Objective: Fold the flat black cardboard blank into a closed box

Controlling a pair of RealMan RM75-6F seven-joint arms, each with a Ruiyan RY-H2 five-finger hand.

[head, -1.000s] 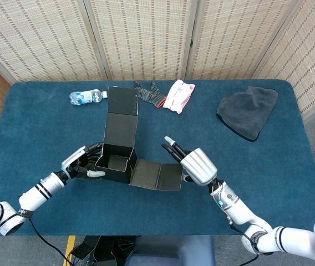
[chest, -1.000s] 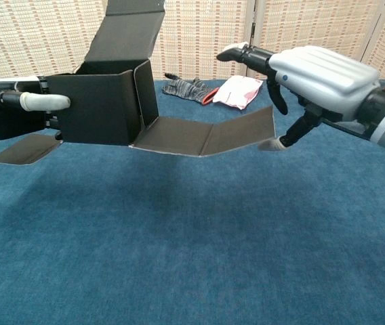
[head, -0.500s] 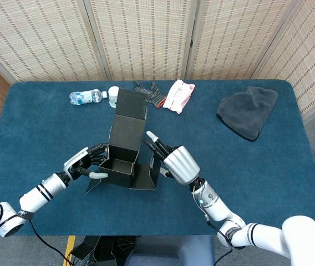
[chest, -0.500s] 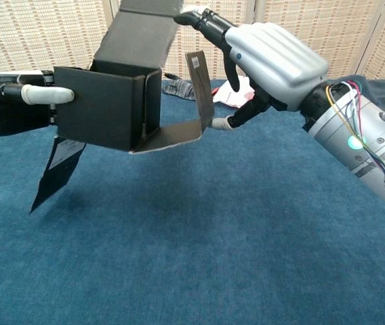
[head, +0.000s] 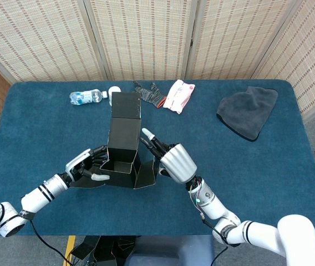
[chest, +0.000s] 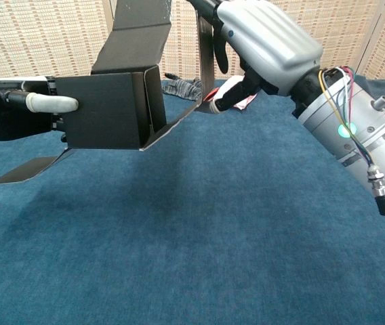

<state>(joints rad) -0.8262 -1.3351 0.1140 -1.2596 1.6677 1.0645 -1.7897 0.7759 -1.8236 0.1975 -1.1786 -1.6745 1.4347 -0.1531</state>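
The black cardboard box point(head: 120, 159) is half formed and held above the blue table point(head: 268, 166). Its long lid panel point(head: 124, 113) stands up at the back. My left hand point(head: 85, 165) grips the box's left wall, with the thumb point(chest: 50, 103) across the front wall point(chest: 104, 112). A small flap point(chest: 26, 169) hangs out low on the left. My right hand point(head: 174, 160) presses from outside on the right side flap point(chest: 205, 61), which is bent upright beside the open box. Its fingers lie spread along the panel and its thumb sits under the fold.
At the table's far edge lie a water bottle point(head: 85, 97), a white cup point(head: 113, 90), a dark glove point(head: 149, 93) and a white-and-red packet point(head: 178, 95). A grey cloth point(head: 248, 111) lies at the back right. A woven folding screen point(head: 146, 33) stands behind.
My right hand moved left toward the box and pushed the flat right flap up until it stands upright. The left hand kept its grip; the small left flap swung down and back out.
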